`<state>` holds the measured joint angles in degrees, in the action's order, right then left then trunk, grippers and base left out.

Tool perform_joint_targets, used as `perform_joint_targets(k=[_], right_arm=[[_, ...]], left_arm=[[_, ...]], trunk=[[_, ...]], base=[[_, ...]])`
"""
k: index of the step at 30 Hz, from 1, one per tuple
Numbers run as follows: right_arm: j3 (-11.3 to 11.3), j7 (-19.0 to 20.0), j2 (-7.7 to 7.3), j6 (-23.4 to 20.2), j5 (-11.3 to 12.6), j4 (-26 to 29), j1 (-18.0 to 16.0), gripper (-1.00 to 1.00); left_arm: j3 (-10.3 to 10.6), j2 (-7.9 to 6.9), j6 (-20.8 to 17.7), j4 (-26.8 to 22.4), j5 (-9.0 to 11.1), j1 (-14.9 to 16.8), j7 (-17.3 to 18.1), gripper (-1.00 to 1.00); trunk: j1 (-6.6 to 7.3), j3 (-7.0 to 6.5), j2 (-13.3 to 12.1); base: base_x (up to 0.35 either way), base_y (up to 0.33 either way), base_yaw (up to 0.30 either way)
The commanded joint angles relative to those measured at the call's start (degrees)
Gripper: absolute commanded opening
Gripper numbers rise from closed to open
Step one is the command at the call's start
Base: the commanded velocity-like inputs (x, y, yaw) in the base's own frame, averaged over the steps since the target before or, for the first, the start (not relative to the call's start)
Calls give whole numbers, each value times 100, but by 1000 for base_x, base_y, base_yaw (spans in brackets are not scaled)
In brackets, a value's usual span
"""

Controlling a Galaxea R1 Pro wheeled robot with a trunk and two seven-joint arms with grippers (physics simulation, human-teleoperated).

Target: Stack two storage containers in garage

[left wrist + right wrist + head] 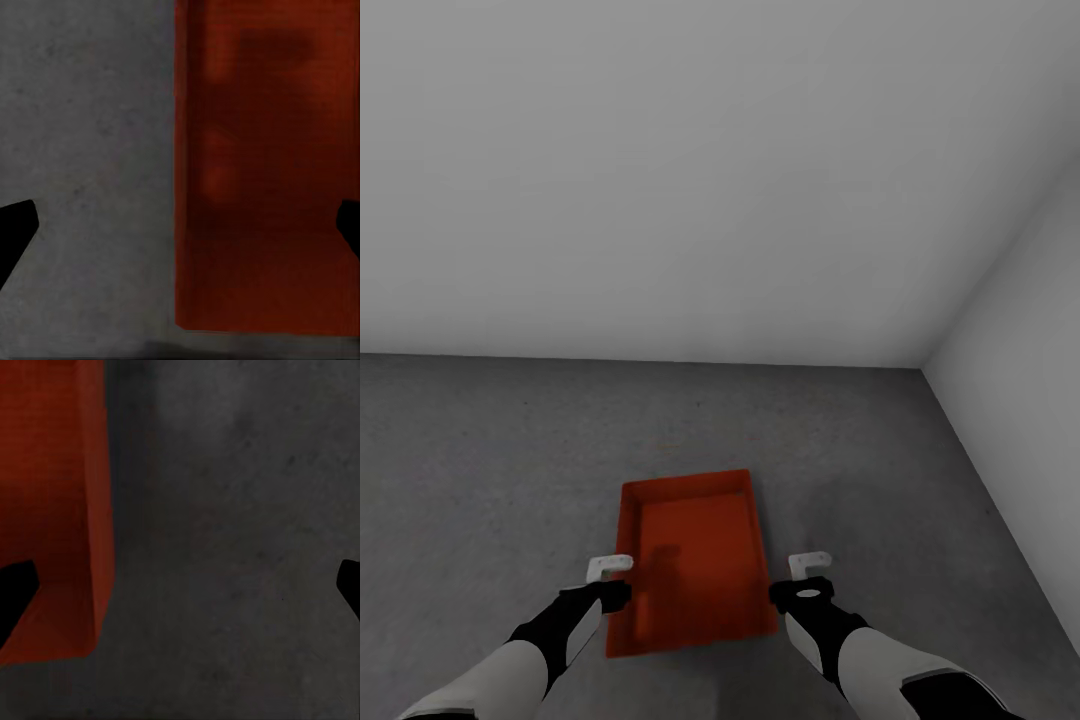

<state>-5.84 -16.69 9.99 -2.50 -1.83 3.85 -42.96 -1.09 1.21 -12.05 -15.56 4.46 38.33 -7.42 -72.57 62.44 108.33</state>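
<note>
Garage corner here: pale grey walls up top, dark grey mottled concrete floor (480,450) across the lower half of the head view. Sitting flat on that floor, lower centre of frame, one red-orange rectangular storage container with low straight walls (695,560), open side up, nothing in it. Long axis running away from the robot toward the back wall, tilted just a touch.

Left pincer (610,567) hanging just outside the container's left wall, right pincer (810,563) just outside the right wall, so the box lies squarely between them, toward its near end. Pretty much equal reach from either arm. Both look spread wide and holding nothing: dark fingertips (15,225) at opposite edges of the left wrist view with floor and box wall between, same deal with the fingertips (15,589) in the right wrist view.

Looks like container one is down on the floor. Second box still to be stacked on top, probably matching that same long axis.
</note>
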Motion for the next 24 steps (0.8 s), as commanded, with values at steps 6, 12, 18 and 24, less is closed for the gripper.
perform_joint_targets(k=[6, 12, 18, 24], right_arm=[[-40, -27, 1, -14, -24, 1, -2, 100], [-41, -13, 1, 13, -27, 1, -2, 100], [-40, -17, 1, 20, -27, 1, -2, 100], [-45, -24, 1, 28, -28, 1, -2, 100]], left_arm=[[-6, 2, -38, -24, 47, -1, 20, 100], [-5, -2, -34, -33, 46, -1, 46, 100], [-5, 1, -34, -34, 46, -1, 55, 100], [-8, 2, -29, -34, 46, -1, 46, 100]], trunk=[[1, 3, 1], [1, 3, 1], [1, 3, 1], [1, 3, 1]], base=[[0, 0, 0], [0, 0, 0], [0, 0, 0], [0, 0, 0]])
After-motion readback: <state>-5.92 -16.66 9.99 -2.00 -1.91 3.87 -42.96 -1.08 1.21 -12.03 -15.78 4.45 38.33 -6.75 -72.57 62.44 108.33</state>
